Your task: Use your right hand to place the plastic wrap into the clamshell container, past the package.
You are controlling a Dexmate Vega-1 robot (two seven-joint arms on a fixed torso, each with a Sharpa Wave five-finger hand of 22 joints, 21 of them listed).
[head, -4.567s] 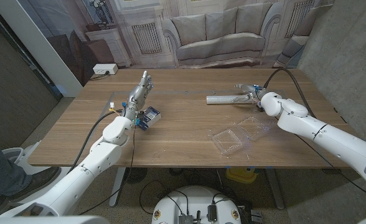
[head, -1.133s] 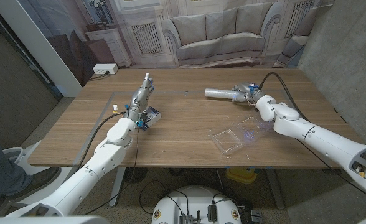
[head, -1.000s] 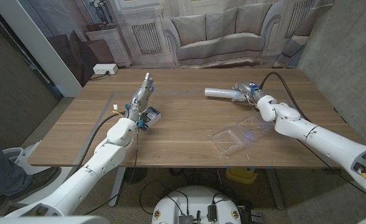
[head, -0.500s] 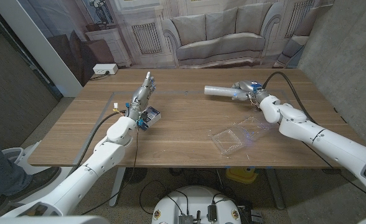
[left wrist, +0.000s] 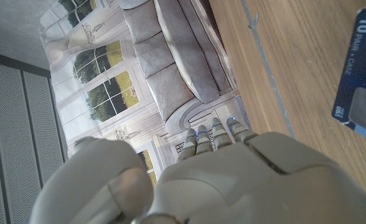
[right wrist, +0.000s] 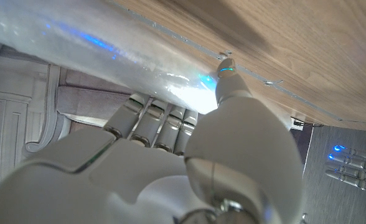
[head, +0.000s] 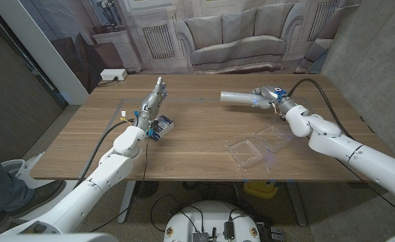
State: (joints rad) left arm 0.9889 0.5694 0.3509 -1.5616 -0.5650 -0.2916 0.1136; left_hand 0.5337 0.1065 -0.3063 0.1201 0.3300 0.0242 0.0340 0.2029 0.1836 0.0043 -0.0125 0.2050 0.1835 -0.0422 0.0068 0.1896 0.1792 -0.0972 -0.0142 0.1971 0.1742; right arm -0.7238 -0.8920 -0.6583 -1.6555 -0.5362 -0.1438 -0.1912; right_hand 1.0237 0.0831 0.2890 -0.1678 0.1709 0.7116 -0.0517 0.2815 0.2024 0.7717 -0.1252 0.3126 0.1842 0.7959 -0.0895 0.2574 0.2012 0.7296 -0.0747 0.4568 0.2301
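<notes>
We see our right hand [head: 273, 95] wrapped tight around one end of the roll of plastic wrap [head: 238, 98]. The roll is up off the bench [head: 197, 144], past the clear box [head: 259, 144], on its far side. The clear box lies open and has nothing in it. Our left hand [head: 153, 101] holds nothing, fingers straight, beside the blue package [head: 161, 126], far to the left of the box.
</notes>
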